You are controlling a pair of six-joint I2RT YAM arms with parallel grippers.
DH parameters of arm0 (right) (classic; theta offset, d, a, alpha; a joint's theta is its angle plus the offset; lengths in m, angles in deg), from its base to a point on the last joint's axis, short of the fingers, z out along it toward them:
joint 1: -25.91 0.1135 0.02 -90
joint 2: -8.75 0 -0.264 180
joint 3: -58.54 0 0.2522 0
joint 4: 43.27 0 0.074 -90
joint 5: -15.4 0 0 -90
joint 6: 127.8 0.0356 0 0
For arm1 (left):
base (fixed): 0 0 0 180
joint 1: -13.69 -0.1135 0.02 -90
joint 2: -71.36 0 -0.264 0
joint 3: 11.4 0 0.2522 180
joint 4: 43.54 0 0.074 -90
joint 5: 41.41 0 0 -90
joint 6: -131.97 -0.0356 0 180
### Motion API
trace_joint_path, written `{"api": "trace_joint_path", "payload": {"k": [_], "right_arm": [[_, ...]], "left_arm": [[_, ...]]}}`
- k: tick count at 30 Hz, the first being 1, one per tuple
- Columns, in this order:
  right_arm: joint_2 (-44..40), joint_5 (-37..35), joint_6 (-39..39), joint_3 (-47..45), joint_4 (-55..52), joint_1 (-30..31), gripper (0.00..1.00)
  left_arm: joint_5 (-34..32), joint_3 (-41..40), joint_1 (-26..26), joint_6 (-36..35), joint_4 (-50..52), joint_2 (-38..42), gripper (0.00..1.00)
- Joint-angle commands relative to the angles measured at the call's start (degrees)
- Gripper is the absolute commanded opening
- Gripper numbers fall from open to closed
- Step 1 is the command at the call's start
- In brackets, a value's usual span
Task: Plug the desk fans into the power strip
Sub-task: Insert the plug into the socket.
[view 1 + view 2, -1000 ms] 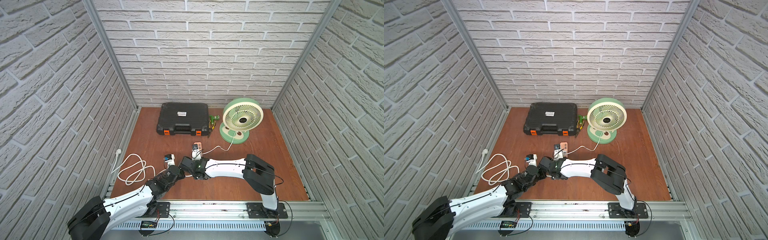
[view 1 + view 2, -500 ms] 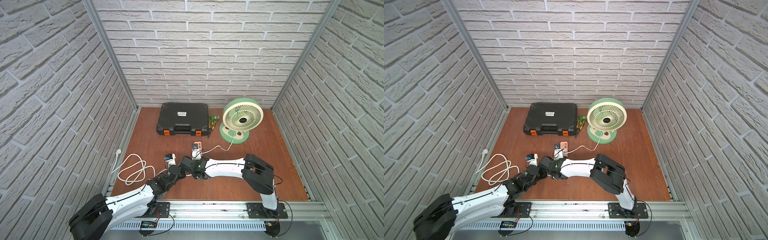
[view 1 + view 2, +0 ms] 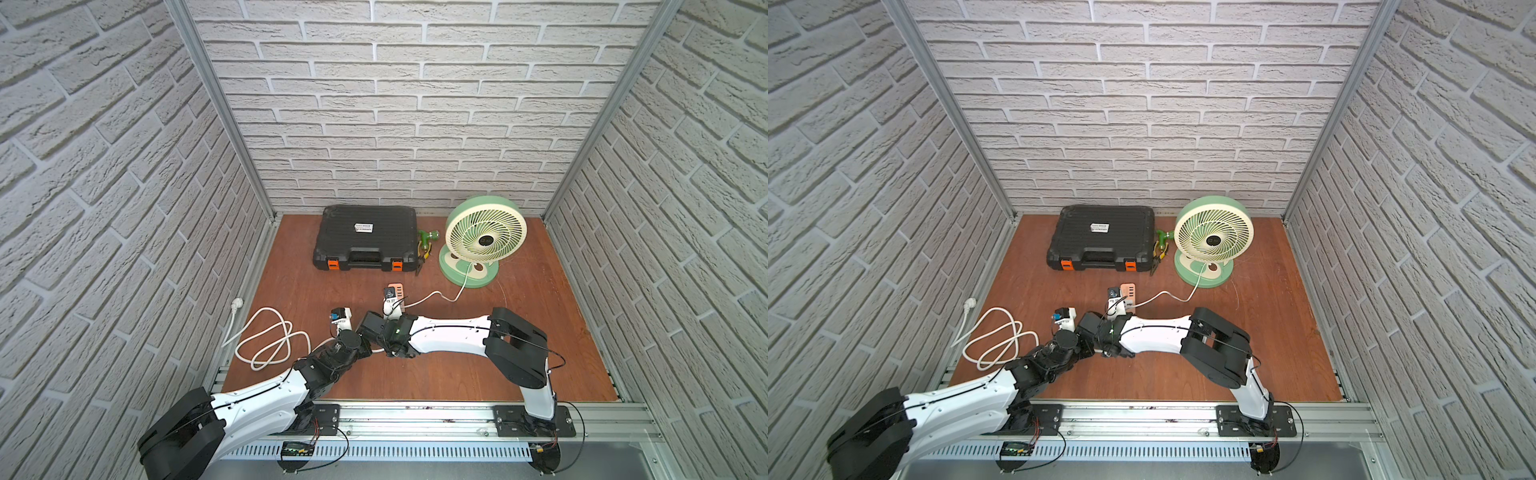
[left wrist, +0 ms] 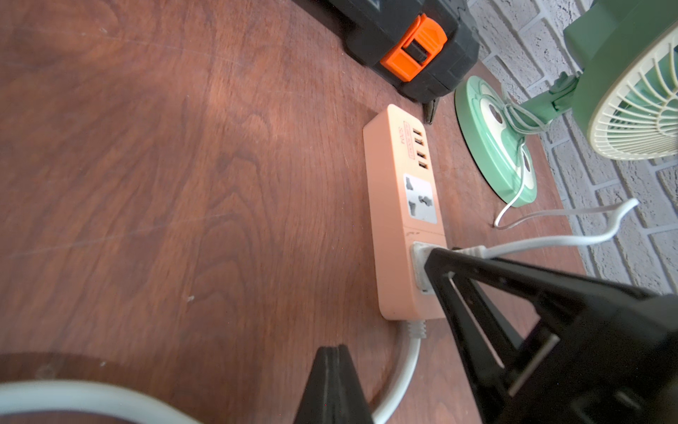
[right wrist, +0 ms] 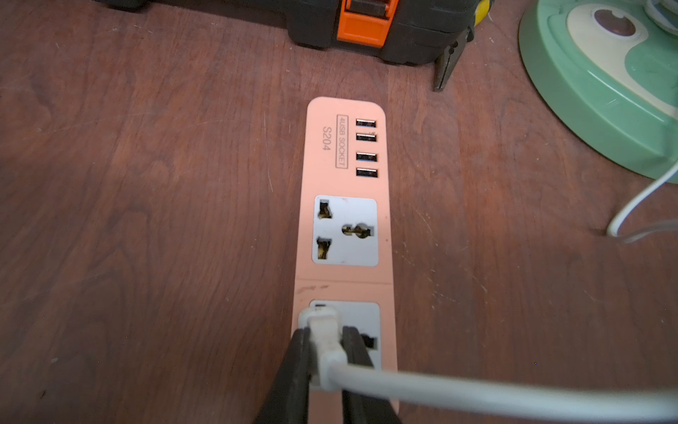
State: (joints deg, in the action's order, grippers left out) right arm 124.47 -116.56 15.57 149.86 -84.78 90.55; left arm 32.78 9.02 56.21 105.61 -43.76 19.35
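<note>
Compare the last second with the present state: no visible change. Both arms hold the same pose over the near half of the desk (image 3: 540,332).

The right pincer (image 5: 326,341) is clamped on the white plug (image 5: 321,330) of the desk fan (image 3: 484,239). The plug body sits against the socket face at the cable end of the salmon power strip (image 5: 345,147). The second socket (image 5: 345,230) and the USB ports are empty. You cannot confirm from any view that the prongs are fully home – treat the insertion as the step in hand, probably near its end.

The left pincer (image 4: 330,378) is closed with nothing visible between its fingers. It hangs just beside the strip's thick white cable (image 3: 266,340).

The fan stands upright at the back right of the desk, well apart from the strip. Its thin cord (image 3: 436,294) runs slack from the base to the plug – no pull on the connection is apparent.

Surface: reddish-brown wood-grain board, lightly scratched. A black toolcase (image 3: 365,237) with orange latches lies at the back, with yellow-handled pliers (image 3: 424,245) between it and the fan. White brick-pattern walls (image 3: 395,124) enclose three sides.
</note>
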Motion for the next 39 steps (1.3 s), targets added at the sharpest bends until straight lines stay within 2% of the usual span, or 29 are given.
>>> {"api": "trace_joint_path", "payload": {"k": [1,6,15,19,23,39], "right_arm": [[1.3,7.9,-0.1,-1.3,-9.1,1.4,0.04],[0.4,9.3,1.2,-1.6,-10.2,1.7,0.03],[-2.1,9.6,2.2,-3.6,-10.3,2.2,0.03],[-2.0,10.1,2.1,-3.3,-10.5,2.2,0.03],[-2.0,10.6,1.8,-3.0,-10.6,2.2,0.08],[-5.2,10.2,0.9,-2.6,-11.7,2.2,0.42]], "left_arm": [[0.3,0.1,-0.4,-0.8,0.0,0.3,0.00],[0.0,1.4,-0.4,-1.7,-1.0,-1.7,0.00],[3.6,5.0,-0.4,-2.5,-5.0,-9.8,0.00],[4.9,6.0,-0.4,-3.2,-5.2,-11.1,0.04],[5.0,6.6,-0.4,-3.5,-3.9,-10.9,0.05],[4.3,8.7,-0.4,-4.4,-2.3,-12.6,0.08]]}}
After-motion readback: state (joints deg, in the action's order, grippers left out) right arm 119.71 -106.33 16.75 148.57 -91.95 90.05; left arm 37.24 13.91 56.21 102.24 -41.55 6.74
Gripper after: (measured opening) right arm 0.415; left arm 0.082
